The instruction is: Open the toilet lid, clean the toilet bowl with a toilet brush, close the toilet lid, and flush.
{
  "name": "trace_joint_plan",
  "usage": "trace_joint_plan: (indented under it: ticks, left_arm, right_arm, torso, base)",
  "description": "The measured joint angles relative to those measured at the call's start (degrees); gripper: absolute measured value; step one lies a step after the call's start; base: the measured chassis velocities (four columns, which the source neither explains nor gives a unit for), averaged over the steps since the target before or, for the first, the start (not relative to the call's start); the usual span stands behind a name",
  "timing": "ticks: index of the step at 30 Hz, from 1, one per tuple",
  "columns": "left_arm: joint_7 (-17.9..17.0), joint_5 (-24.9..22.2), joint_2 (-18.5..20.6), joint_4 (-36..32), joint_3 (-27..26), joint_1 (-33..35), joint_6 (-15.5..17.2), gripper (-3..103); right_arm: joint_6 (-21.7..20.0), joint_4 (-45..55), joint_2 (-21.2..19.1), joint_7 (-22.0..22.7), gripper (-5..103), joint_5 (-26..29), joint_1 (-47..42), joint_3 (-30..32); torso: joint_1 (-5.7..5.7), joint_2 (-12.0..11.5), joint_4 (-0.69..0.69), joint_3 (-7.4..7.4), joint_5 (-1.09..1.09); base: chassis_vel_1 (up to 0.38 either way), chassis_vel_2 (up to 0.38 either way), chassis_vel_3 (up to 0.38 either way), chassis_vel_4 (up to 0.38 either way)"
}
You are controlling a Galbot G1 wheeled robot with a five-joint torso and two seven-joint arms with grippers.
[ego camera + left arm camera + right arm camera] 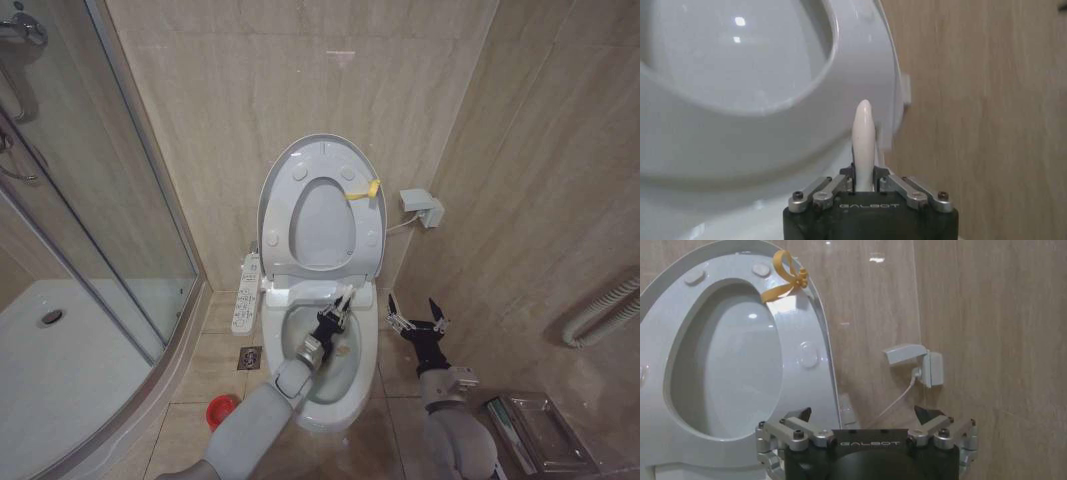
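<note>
We judge the task at its middle: the toilet lid [325, 160] stands raised against the wall, and our left gripper [335, 318], jaws pinching the toilet brush [863, 145] by its white handle, hangs over the toilet bowl [345, 385]. Closing and flushing remain. The red holder cup [221, 411] sits on the floor, seemingly empty. Our right gripper [418, 323] waits beside the bowl, jaws spread

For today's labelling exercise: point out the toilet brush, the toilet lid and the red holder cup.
toilet brush [863, 145]: left wrist view, white handle.
toilet lid [285, 170]: head view, raised lid's rim.
red holder cup [221, 410]: head view, cup's middle.
</note>
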Motion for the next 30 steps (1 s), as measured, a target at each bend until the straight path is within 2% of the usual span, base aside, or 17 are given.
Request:
trace_joint_plan:
  ticks: [2,6,9,13,18,20,24,30]
  left_arm:
    - [-0.2,-0.9,-0.2,-3.5,0.7,0.1,0.5,18]
    - [-0.1,-1.6,-0.6,-5.1,2.1,1.1,0.8,18]
    - [0.1,-1.6,-0.9,-4.2,2.5,1.5,0.5,18]
    - [0.0,0.0,-0.5,0.4,1.2,1.0,-0.2,18]
    - [-0.3,0.2,-1.2,-0.4,0.6,-0.4,0.4,18]
    - [-0.4,-0.5,-2.3,-1.8,1.5,-0.6,0.6,18]
    - [-0.2,-1.0,-3.2,-2.5,2.9,0.0,0.7,18]
    - [0.0,1.5,-3.7,3.2,2.6,1.1,-0.2,18]
  right_arm:
    - [0.0,0.0,0.0,0.0,100,0.0,0.0,0.0]
    - [0.0,0.0,0.0,0.0,100,0.0,0.0,0.0]
    - [0.0,0.0,0.0,0.0,100,0.0,0.0,0.0]
    - [0.0,0.0,0.0,0.0,100,0.0,0.0,0.0]
    - [0.0,0.0,0.0,0.0,100,0.0,0.0,0.0]
    - [0.0,0.0,0.0,0.0,100,0.0,0.0,0.0]
    - [0.0,0.0,0.0,0.0,100,0.0,0.0,0.0]
    - [0.0,0.0,0.0,0.0,100,0.0,0.0,0.0]
  torso:
    - [0.0,0.0,-0.03,0.0,0.0]
    - [0.0,0.0,-0.03,0.0,0.0]
    - [0.0,0.0,-0.03,0.0,0.0]
    - [0.0,0.0,0.01,0.0,0.01]
    - [0.0,0.0,0.01,0.0,0.01]
    - [0.0,0.0,-0.04,0.0,-0.01]
    - [0.0,0.0,-0.04,0.0,0.0]
    - [0.0,0.0,-0.01,0.0,-0.01]
  base:
    - [0.0,0.0,0.0,0.0]
    - [0.0,0.0,0.0,0.0]
    - [0.0,0.0,0.0,0.0]
    - [0.0,0.0,0.0,0.0]
    - [0.0,0.0,0.0,0.0]
    - [0.0,0.0,0.0,0.0]
    - [0.0,0.0,0.0,0.0]
    - [0.0,0.0,0.0,0.0]
